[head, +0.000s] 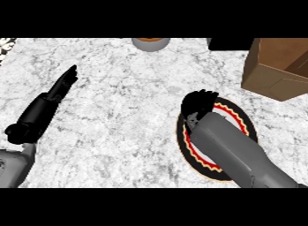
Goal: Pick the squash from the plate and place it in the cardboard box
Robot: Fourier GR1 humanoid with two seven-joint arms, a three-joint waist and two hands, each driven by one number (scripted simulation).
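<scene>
In the head view, the right hand (200, 102) is over the far part of the plate (246, 118) with its fingers curled downward; the squash is hidden under it, so whether they hold it cannot be told. If the hold is poor, the squash may slip before reaching the cardboard box (283, 66). Counted: one plate, one box, one grey pot (150, 43). The left hand (63, 84) rests open.
</scene>
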